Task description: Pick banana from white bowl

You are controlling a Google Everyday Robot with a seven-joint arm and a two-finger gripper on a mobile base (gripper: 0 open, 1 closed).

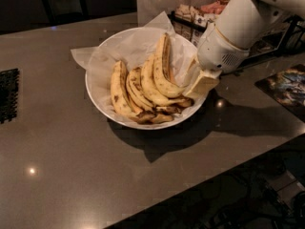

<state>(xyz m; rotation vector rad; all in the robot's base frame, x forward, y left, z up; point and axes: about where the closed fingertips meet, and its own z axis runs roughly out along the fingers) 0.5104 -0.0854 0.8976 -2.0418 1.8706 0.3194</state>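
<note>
The white bowl [97, 97], lined with crinkled white paper, stands on the dark grey counter and holds a pile of several bananas. The banana [164, 78], long, curved and yellow with brown speckles, lies on the right of the pile with one end leaning up toward the bowl's far rim. My gripper [197, 80] hangs at the bowl's right rim, next to that banana's lower end. Its cream fingers [204, 85] stand a little apart and point down into the bowl. I cannot tell whether they touch the banana.
Shorter, browner bananas [121, 92] fill the bowl's left and front. A rack of packaged snacks [190, 18] stands behind the bowl. A colourful printed mat [286, 87] lies at the right. A black grille [8, 94] sits at the left edge. The counter's front edge runs diagonally at lower right.
</note>
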